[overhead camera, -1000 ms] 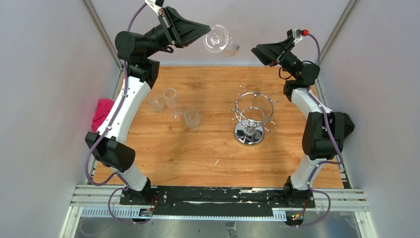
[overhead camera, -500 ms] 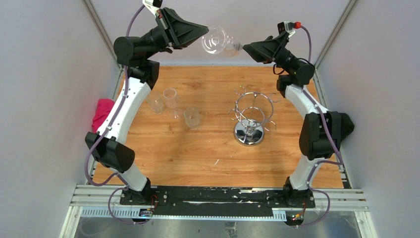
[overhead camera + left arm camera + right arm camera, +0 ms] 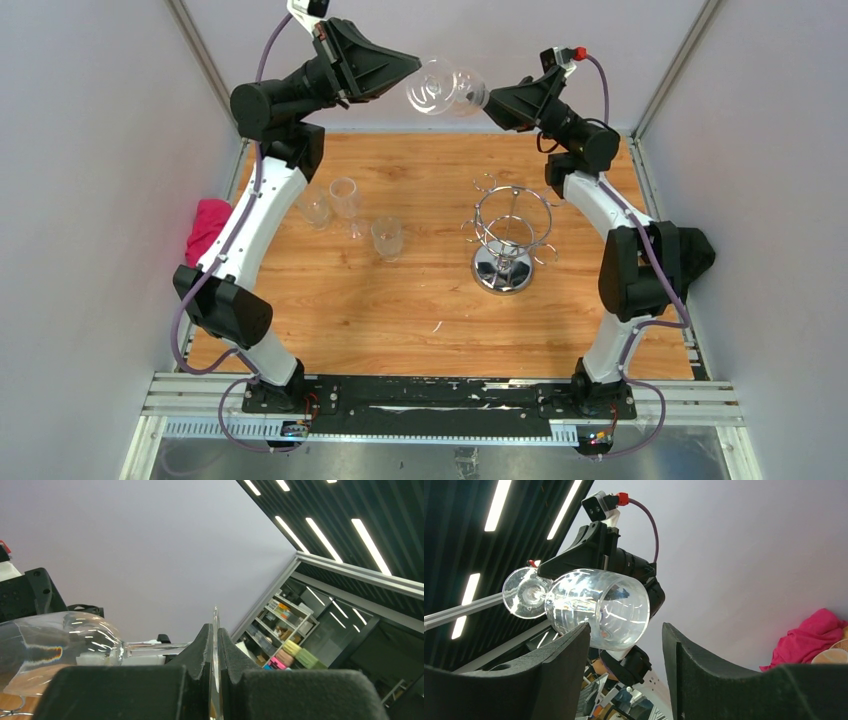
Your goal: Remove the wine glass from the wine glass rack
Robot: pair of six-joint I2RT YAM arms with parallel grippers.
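Since the earlier frame, the right gripper [image 3: 490, 100] has been moved left, from well apart to the open end of the wine glass [image 3: 445, 88]. The wine glass rack [image 3: 510, 235] stands upright on the table [image 3: 400, 310], right of centre. Three clear glasses [image 3: 343, 195] are grouped left of it, and a pink cloth [image 3: 207, 225] lies at the left edge.

Above the far edge, well apart from the rack, the wine glass is held roughly horizontal in the air. Its foot is clamped edge-on in the left gripper [image 3: 216, 635], whose fingers [image 3: 200, 650] are closed on it. The bowl [image 3: 65, 640] points right.

In the right wrist view, the right gripper [image 3: 625, 630] is spread wide. The bowl [image 3: 599, 607] is seen just above the gap, overlapping one finger [image 3: 569, 665]. Contact cannot be determined.
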